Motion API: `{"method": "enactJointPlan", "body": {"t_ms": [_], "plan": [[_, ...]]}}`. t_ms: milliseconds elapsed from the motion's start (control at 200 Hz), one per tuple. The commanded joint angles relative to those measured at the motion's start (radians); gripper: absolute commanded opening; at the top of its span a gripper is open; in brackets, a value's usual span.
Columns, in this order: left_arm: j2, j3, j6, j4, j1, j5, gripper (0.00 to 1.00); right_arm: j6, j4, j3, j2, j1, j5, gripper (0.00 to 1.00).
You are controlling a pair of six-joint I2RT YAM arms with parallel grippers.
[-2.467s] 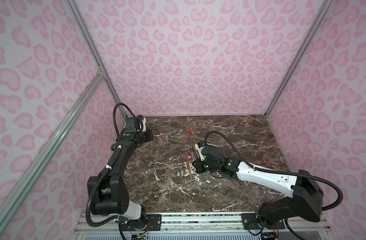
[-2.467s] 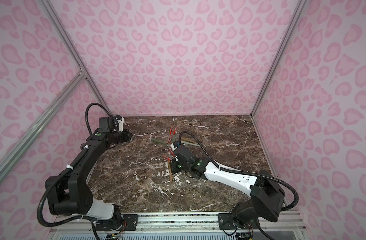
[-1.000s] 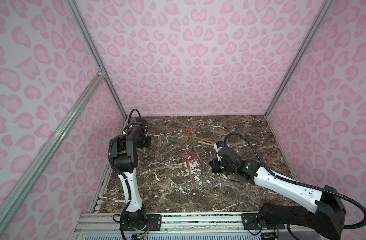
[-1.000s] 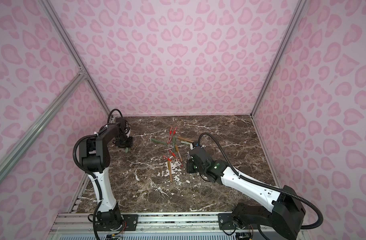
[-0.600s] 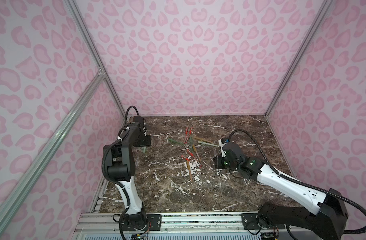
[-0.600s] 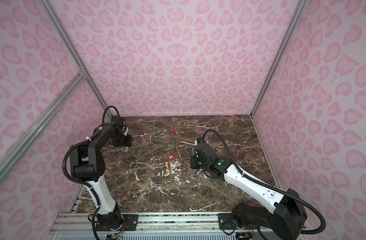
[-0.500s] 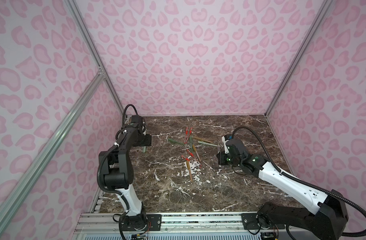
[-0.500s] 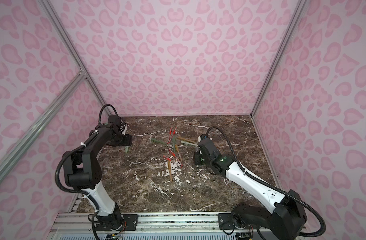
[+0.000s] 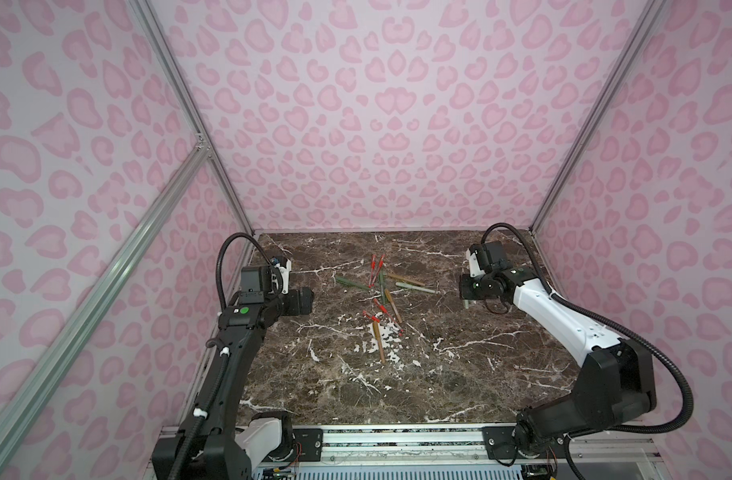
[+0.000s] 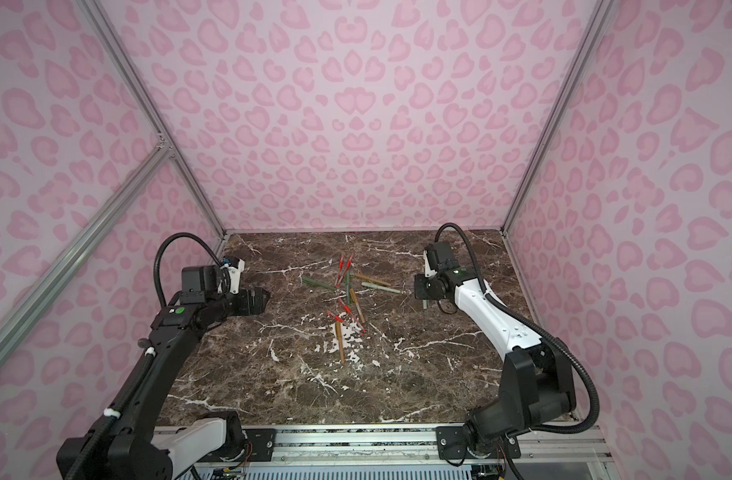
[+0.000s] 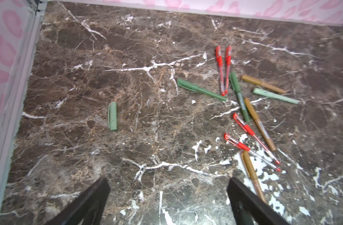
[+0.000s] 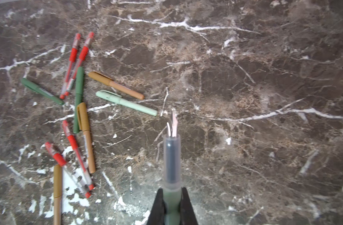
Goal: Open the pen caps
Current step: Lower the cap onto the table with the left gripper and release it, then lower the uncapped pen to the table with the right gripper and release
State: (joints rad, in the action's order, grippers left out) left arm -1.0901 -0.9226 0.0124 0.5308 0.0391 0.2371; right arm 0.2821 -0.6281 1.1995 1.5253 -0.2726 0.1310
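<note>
A loose pale green pen cap (image 11: 112, 116) lies flat on the marble near the left wall, ahead of my left gripper (image 11: 167, 187). That gripper is open with nothing between its fingers. It hangs at the table's left side in both top views (image 9: 308, 300) (image 10: 264, 300). My right gripper (image 12: 172, 196) is shut on an uncapped pale green pen barrel (image 12: 171, 155) with its nib bare. It is held well above the table, right of the pile (image 9: 464, 291). Several capped pens (image 9: 381, 291), red, tan, dark green and pale green, lie scattered mid-table.
Pink patterned walls with metal posts enclose the marble table (image 9: 356, 386) on three sides. The left wall's rail (image 11: 20, 78) runs close beside the loose cap. Bare marble stretches in front of the pile and to its right.
My left gripper has opened wide, and the pale green cap now lies loose on the table. My right gripper has carried the pen barrel to the right, away from the pile.
</note>
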Motion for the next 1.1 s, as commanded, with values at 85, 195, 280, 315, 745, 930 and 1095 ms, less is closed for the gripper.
{"method": "enactJointPlan", "body": {"t_ms": [85,195,280,315,745,930,1095], "plan": [[0.071,0.051,0.051,-0.121,0.03,0.134,0.98,-0.1,-0.046,0.05,0.116,0.086,0.008,0.0],[0.073,0.057,0.056,-0.135,0.037,0.12,0.98,-0.14,-0.07,0.086,0.189,0.136,-0.028,0.0],[0.08,0.069,0.058,-0.144,0.038,0.126,0.98,-0.172,-0.088,0.118,0.239,0.17,-0.057,0.0],[0.079,0.071,0.058,-0.146,0.04,0.13,0.98,-0.182,-0.093,0.131,0.259,0.181,-0.065,0.0],[0.074,0.059,0.073,-0.149,0.043,0.123,0.98,-0.248,-0.09,0.212,0.481,0.271,-0.087,0.0],[0.07,0.051,0.068,-0.143,0.045,0.108,0.98,-0.248,-0.071,0.206,0.53,0.273,-0.059,0.03],[0.072,0.052,0.068,-0.141,0.051,0.118,0.98,-0.251,-0.06,0.186,0.552,0.273,-0.062,0.1]]}}
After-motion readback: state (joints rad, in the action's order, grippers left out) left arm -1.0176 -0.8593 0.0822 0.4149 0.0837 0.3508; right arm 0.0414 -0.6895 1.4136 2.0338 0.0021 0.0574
